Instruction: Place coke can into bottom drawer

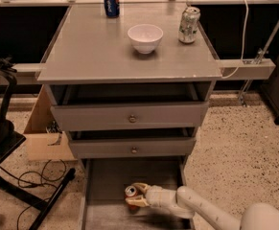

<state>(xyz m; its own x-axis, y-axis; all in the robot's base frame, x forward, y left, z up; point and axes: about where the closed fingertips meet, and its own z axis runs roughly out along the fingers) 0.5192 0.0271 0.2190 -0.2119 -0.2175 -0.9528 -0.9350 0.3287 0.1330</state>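
Coke can (130, 192) is standing upright inside the bottom drawer (109, 177), on the drawer's grey floor, near the middle of the tray and a little toward its 6 o'clock end. It is showing as a small red-orange can, with its silver top toward 11 o'clock and its red body hanging below that, partly hidden. Any lettering on it is too blurred to read.

The tool (133, 196) is opening around the can, with one tan finger (140, 186) at its far side and the other at its near side. The pale arm (203, 211) is reaching in from 4 o'clock, crossing the drawer's right wall.

The bottom drawer is standing pulled out toward the viewer as a long, shallow grey tray with thin side walls. Above it, the middle drawer (129, 149) and the top drawer (129, 116) are each jutting out a little, and each is carrying a small round knob at its centre.

On the bench (91, 51), a white bowl (145, 37) is sitting near the middle. A blue can (111, 1) is standing upright at 11 o'clock from the bowl, and a white-green can (189, 25) is standing upright at 2 o'clock from it, near the bench's right edge.

A cardboard box (40, 140) is leaning beside the cabinet at 9 o'clock, with black cables (26, 178) trailing over the speckled floor (239, 147).
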